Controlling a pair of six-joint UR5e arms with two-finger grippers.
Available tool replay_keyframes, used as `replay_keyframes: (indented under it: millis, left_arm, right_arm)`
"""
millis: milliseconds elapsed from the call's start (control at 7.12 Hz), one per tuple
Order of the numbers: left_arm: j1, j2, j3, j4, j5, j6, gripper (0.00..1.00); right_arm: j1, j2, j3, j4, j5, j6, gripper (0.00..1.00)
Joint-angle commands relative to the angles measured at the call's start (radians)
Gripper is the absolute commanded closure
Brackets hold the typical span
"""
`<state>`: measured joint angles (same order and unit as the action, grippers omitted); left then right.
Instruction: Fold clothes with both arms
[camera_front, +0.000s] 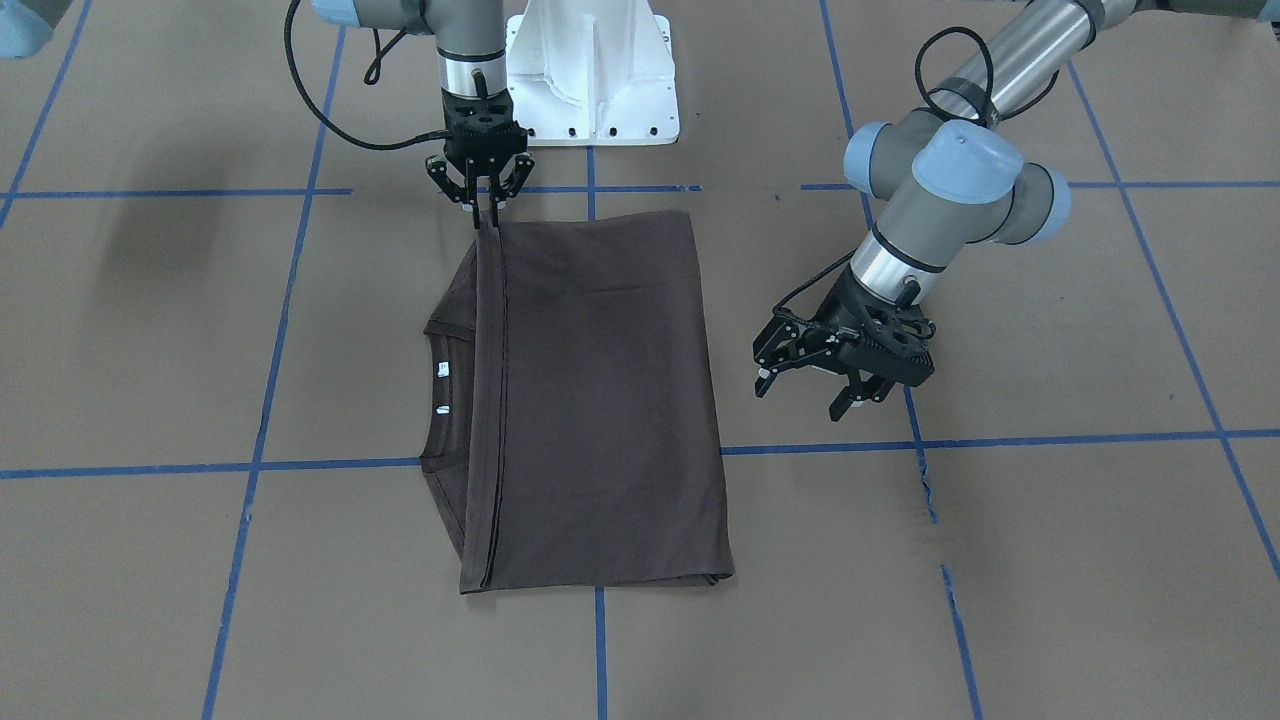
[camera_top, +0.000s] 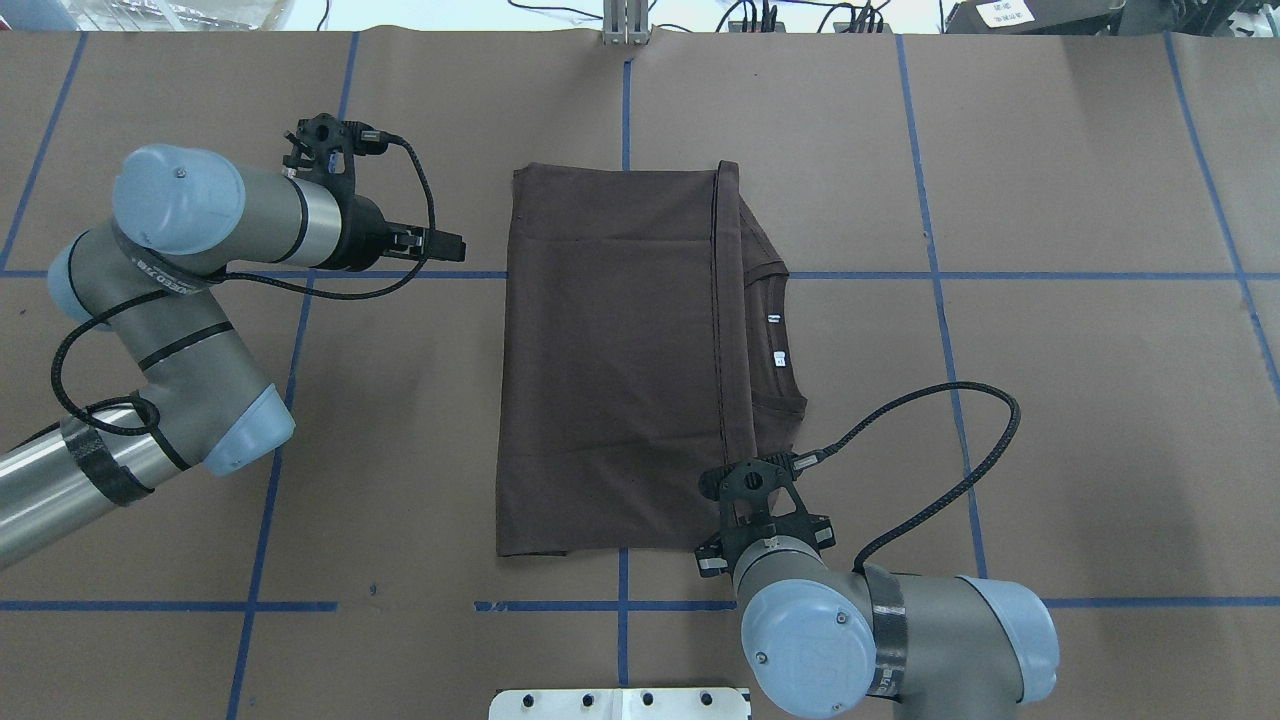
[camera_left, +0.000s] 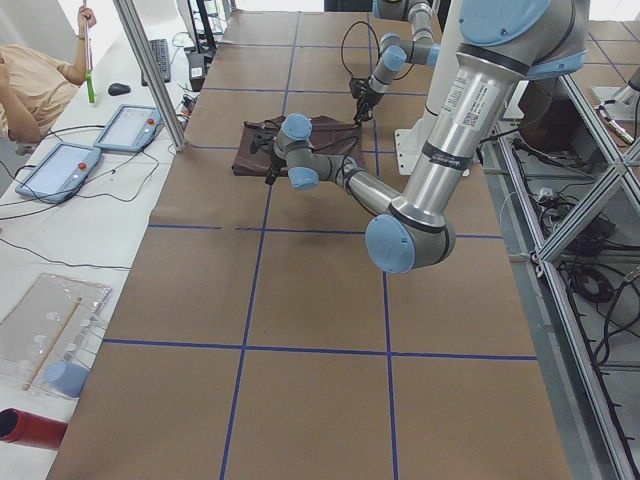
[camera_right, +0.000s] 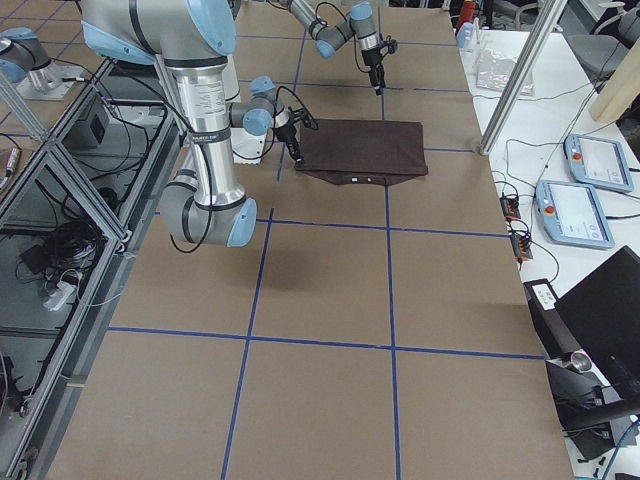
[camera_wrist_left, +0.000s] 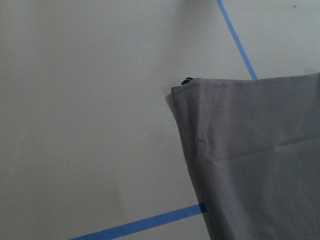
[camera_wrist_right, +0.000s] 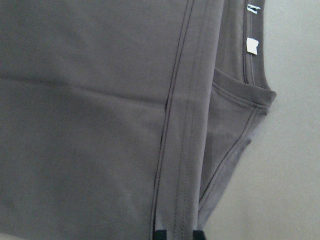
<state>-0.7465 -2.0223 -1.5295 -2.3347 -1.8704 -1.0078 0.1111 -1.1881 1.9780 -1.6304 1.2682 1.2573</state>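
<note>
The dark brown T-shirt (camera_front: 600, 400) (camera_top: 610, 360) lies flat on the brown table, folded into a rectangle. Its hem band lies across the chest just short of the collar (camera_front: 440, 390), where the white labels show. At the folded hem's corner nearest the robot, my right gripper (camera_front: 490, 213) points straight down with its fingers part open around the cloth. The right wrist view shows the hem band (camera_wrist_right: 180, 150) running between the black fingertips (camera_wrist_right: 160, 234). My left gripper (camera_front: 800, 398) (camera_top: 455, 247) hangs open and empty, just clear of the shirt's folded edge. Only a shirt corner (camera_wrist_left: 260, 160) shows in the left wrist view.
The white pedestal base (camera_front: 590, 70) stands at the robot's side of the table. Blue tape lines (camera_front: 1000, 440) grid the brown surface. Beyond the far edge, a side table holds tablets (camera_left: 55, 170), with a person (camera_left: 30, 85) and a metal post (camera_left: 150, 75).
</note>
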Motion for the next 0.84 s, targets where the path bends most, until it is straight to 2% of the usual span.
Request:
replay_keyframes:
  millis: [0, 421, 562, 702]
  left_arm:
    - [0.001, 0.0, 0.002, 0.0, 0.002, 0.0, 0.0]
    - [0.007, 0.0, 0.003, 0.0, 0.004, -0.005, 0.0]
    - [0.007, 0.0, 0.003, 0.0, 0.004, -0.005, 0.0]
    - [0.007, 0.0, 0.003, 0.0, 0.004, -0.006, 0.0]
  right_arm:
    - [-0.004, 0.01, 0.005, 0.003, 0.005, -0.001, 0.7]
    - [-0.008, -0.002, 0.001, 0.004, 0.01, -0.001, 0.69]
    - [-0.01, -0.002, -0.001, 0.004, 0.007, -0.001, 0.82]
    - [-0.011, -0.004, -0.002, 0.003, 0.0, 0.007, 1.0]
